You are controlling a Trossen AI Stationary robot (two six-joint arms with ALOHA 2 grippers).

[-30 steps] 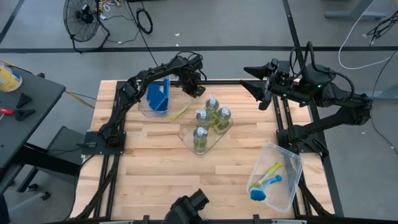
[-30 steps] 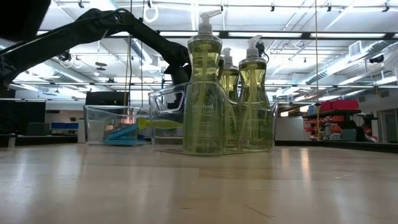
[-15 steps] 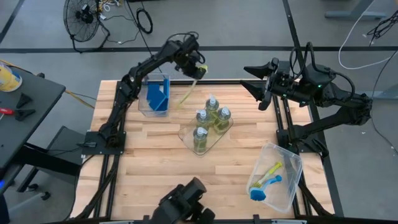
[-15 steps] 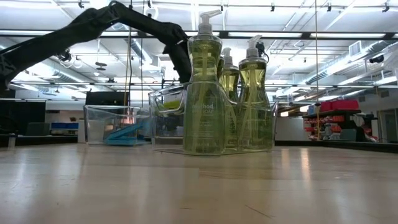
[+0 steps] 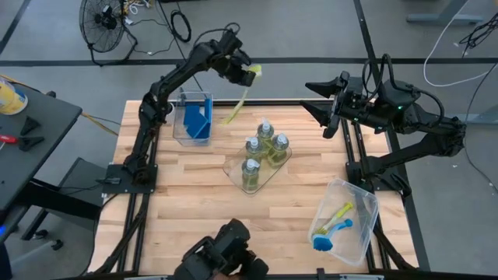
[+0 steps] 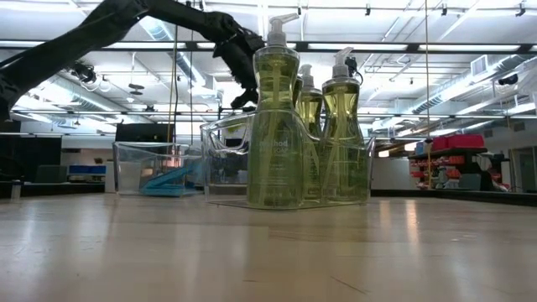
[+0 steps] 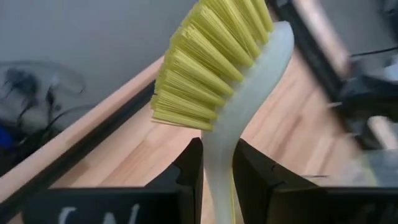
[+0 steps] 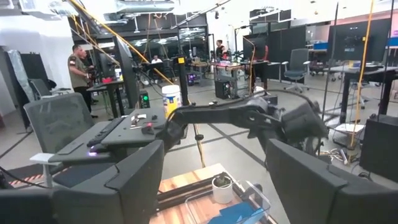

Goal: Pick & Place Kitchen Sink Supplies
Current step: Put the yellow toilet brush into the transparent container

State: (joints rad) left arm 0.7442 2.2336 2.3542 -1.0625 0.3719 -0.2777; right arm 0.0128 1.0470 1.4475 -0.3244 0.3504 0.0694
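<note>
- Landmark: the clear flat tray [image 5: 233,165] near the middle of the wooden table [image 5: 187,210]. Four bottles [image 5: 250,174] of yellow-green liquid stand upright in it, close together; in the low view they fill the centre of the frame.
- Nearer the front of the table than the tray, toward the right corner, a clear bin [image 5: 359,229] lies at an angle. Inside it: a blue dish brush [image 5: 327,236] and a yellow-green one [image 5: 339,211], both lying flat.
- Behind the tray, on the left-arm side, a second clear bin [image 5: 177,134] holds the blue sponges [image 5: 196,118], standing on edge.
- Left gripper [image 5: 243,74] — raised above the table's far edge, behind the tray and just past the sponge bin. Its fingers [image 7: 186,171] are pinched on the pale handle of a yellow-green brush [image 7: 217,68], just below the bristle head. The handle hangs down at a slant toward the table, clear of the surface.
- Right gripper [image 5: 317,99] — behind the tray on the right side, near the far edge, well apart from the bottles. Fingers spread wide, holding nothing.
</note>
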